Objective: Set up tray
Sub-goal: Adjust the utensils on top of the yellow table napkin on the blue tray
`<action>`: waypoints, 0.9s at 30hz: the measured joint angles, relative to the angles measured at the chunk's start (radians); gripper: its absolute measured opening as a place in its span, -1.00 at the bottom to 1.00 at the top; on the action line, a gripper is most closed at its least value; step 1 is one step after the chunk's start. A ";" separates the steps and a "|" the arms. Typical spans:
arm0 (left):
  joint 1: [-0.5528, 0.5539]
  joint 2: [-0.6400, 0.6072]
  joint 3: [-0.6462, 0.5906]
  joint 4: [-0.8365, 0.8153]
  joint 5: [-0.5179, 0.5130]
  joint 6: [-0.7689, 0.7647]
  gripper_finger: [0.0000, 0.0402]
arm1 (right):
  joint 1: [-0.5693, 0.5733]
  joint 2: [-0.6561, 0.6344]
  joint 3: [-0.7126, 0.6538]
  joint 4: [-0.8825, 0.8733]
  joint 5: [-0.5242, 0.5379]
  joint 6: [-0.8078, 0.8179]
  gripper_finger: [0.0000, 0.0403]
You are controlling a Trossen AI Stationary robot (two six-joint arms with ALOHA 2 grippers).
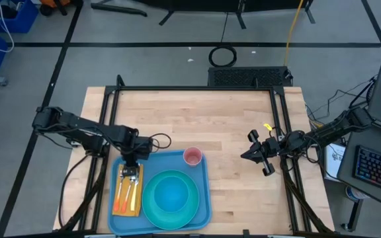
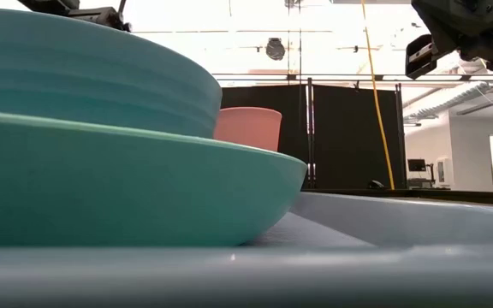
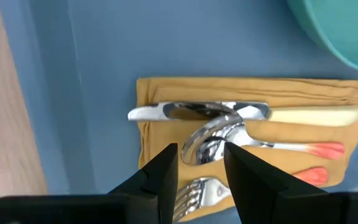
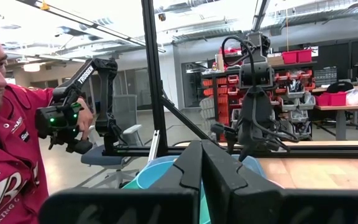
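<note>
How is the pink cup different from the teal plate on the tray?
The cup is pink and small; the plate is teal and much wider. The cup stands at the tray's far right corner; the plate fills its near right part. The cup holds nothing visible; the plate carries a blue bowl. Both are round and sit on the tray.

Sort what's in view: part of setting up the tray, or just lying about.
Part of the job: tray, plate, bowl, pink cup, napkin, knife, spoon and fork, left gripper.
Lying about: cable coil, keyboard.
</note>
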 joint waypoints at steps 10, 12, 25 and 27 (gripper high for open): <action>-0.017 0.055 -0.001 0.002 -0.005 0.000 -0.33 | 0.000 0.000 0.000 0.000 0.000 0.000 -1.00; -0.017 0.061 -0.001 0.002 -0.006 0.003 -0.33 | 0.000 0.000 0.000 0.000 0.000 0.000 -1.00; -0.017 0.060 -0.001 0.008 0.002 0.030 -0.35 | 0.000 0.000 0.000 0.000 0.000 0.000 -1.00; -0.017 0.060 -0.001 0.008 0.003 0.037 -0.40 | 0.000 0.000 0.000 0.000 0.000 0.000 -1.00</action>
